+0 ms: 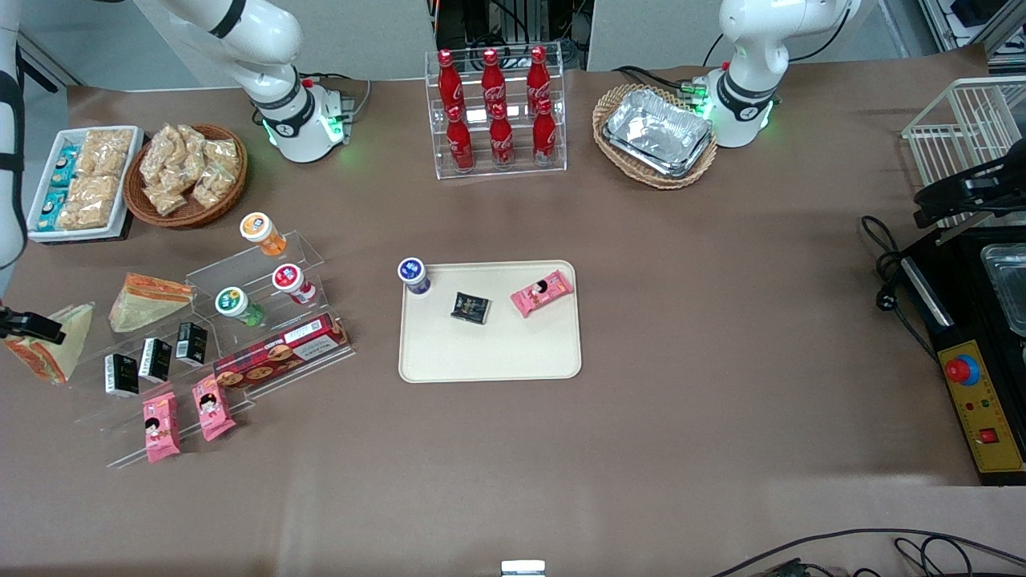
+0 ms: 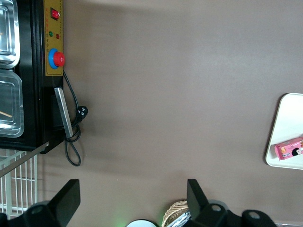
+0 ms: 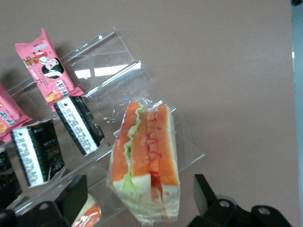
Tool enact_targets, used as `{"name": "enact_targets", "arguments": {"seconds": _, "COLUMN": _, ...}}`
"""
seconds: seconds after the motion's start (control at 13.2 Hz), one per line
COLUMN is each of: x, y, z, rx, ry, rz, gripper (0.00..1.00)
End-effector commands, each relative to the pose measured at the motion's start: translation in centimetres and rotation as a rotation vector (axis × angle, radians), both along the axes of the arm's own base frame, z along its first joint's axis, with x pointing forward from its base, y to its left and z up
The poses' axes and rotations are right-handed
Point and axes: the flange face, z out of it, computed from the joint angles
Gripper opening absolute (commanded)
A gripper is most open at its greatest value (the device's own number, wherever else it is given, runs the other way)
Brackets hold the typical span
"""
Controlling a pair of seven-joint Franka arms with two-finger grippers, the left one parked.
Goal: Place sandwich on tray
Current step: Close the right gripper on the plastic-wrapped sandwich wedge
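Sandwich [image 1: 44, 343] at the front view's left edge sits beneath the gripper [image 1: 24, 324], well apart from the central cream tray [image 1: 489, 357]. Right wrist view: fingers [image 3: 71, 201] spread wide high above the wrapped wedge; soft, slippery film, so pinch the bread faces gently.

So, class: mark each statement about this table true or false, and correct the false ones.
1. A pink snack packet lies on the tray. True.
2. The sandwich is on the tray. False: it is at the clear stand, toward the working arm's end.
3. Six red bottles fill the rack. True.
4. The gripper hangs over the tray. False: it is open, its fingers high above the sandwich.
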Motion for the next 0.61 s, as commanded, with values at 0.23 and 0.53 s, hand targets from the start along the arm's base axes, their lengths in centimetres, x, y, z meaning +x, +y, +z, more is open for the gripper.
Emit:
{"name": "enact_targets", "arguments": {"seconds": 0.23, "x": -0.8, "y": 0.1, "z": -2.2, "rx": -0.027, "ry": -0.014, "rz": 0.091, "gripper": 0.72}}
{"name": "enact_targets", "arguments": {"seconds": 0.53, "x": -0.6, "y": -0.1, "z": -1.2, "rx": -0.035, "ry": -0.016, "rz": 0.141, "gripper": 0.35}}
